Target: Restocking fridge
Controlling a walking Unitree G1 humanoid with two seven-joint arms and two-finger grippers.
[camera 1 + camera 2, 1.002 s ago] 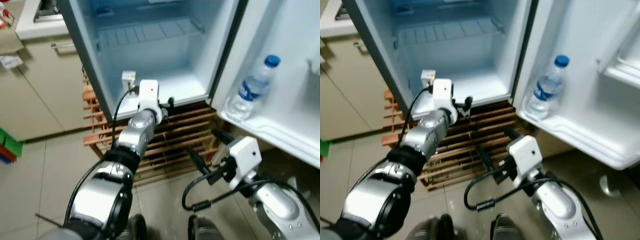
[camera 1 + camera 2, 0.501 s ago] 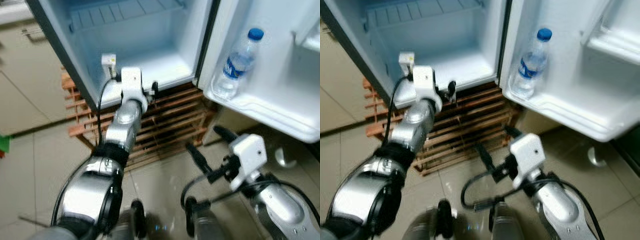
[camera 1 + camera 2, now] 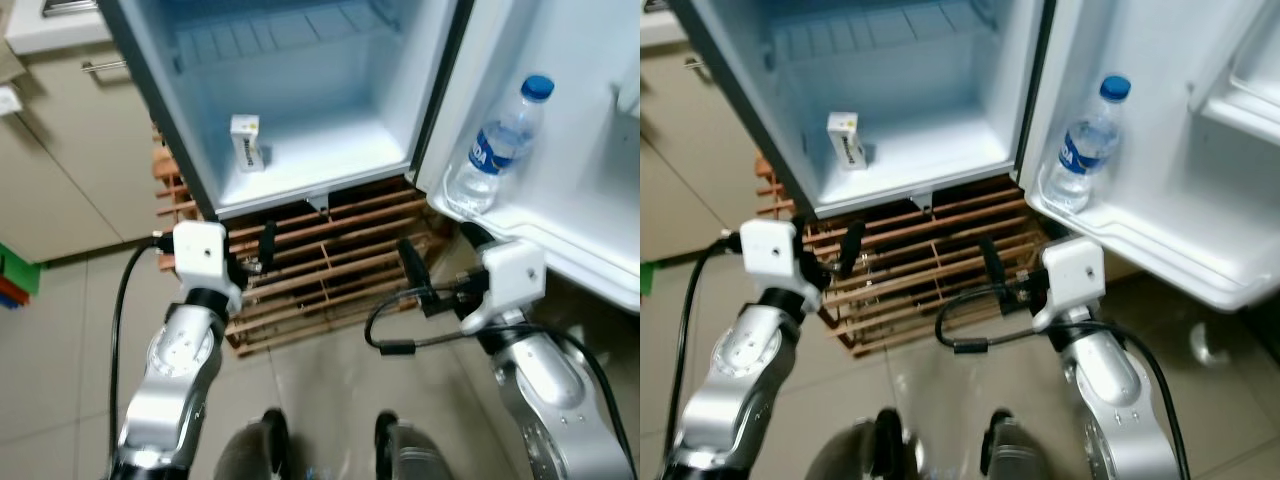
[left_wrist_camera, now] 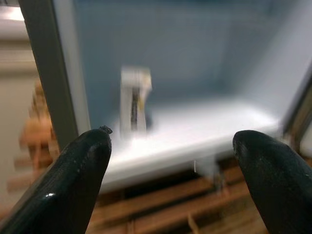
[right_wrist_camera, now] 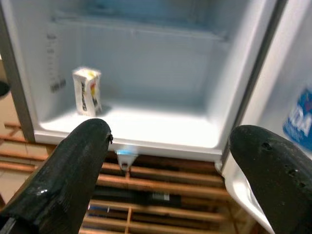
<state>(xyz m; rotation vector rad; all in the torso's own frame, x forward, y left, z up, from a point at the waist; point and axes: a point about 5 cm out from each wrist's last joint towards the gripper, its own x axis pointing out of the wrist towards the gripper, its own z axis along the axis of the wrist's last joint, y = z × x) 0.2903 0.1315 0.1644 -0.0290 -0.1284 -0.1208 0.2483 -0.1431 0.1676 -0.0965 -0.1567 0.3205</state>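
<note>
- The fridge (image 3: 330, 110) stands open on a wooden slatted pallet (image 3: 330, 270), its door (image 3: 590, 130) swung out to the robot's right.
- A small carton (image 3: 246, 143) stands upright on the fridge's bottom floor, near the left wall and close to the front edge.
- A water bottle (image 3: 497, 150) with a blue cap stands upright in the door's lower shelf.
- The left gripper (image 4: 170, 161) hangs in front of the pallet, below the fridge opening; its fingers are spread wide and hold nothing.
- The right gripper (image 5: 170, 161) hovers low by the pallet, just below the door shelf, fingers also wide apart and empty.
- Beige cabinets (image 3: 70, 160) stand to the left of the fridge, on a tiled floor (image 3: 330, 400).
</note>
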